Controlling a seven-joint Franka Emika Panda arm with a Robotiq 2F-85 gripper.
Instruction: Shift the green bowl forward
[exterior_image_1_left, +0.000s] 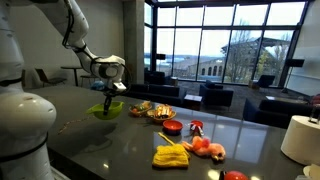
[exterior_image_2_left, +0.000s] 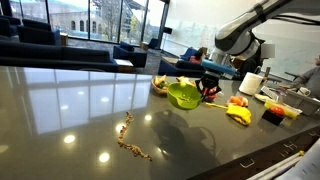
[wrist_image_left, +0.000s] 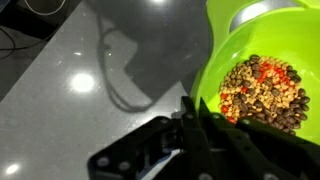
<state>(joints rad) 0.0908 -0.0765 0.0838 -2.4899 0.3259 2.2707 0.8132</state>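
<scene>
The green bowl (wrist_image_left: 255, 45), smooth bright plastic, round and shallow, holds brown beans (wrist_image_left: 262, 92) with red bits. It hangs tilted over the glossy dark table (exterior_image_2_left: 70, 105), left of the plate of food (exterior_image_1_left: 153, 110) in an exterior view. The gripper (wrist_image_left: 192, 125) is clamped on its rim.

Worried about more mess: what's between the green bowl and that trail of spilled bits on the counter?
Only bare dark counter between the green bowl and the spilled trail, in an exterior view.
</scene>
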